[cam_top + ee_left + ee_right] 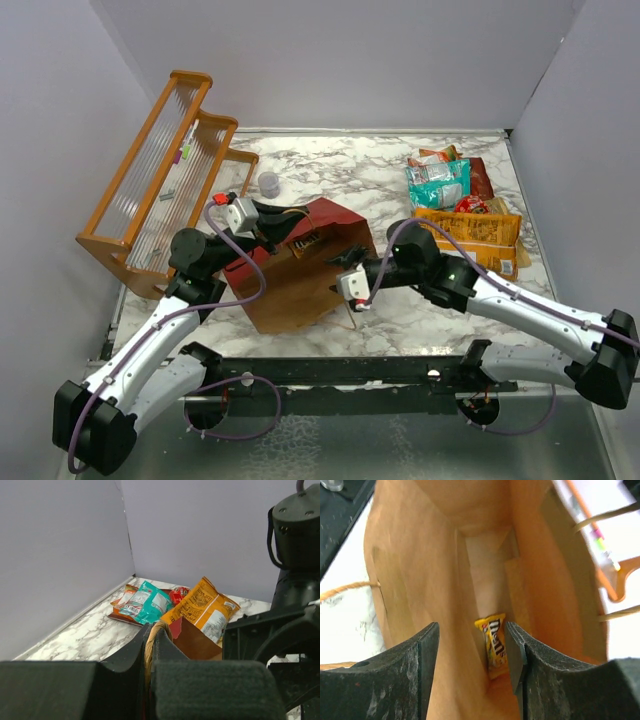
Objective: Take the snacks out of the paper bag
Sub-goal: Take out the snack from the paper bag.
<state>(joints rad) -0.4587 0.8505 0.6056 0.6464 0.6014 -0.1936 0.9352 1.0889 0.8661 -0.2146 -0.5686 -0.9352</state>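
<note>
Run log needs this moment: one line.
left hand shut on twine handle | right hand open at paper bag | M&M's packet inside

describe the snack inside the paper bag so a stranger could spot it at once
Find the dark red paper bag in the middle of the marble table. Look through its open mouth to the far end of its brown inside, where a small packet sits. It is bright yellow and alone in there, while the other snacks lie heaped in the table's far right corner.

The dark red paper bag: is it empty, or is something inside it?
Not empty. A small yellow M&M's packet lies deep inside the dark red paper bag, near its bottom.
</note>
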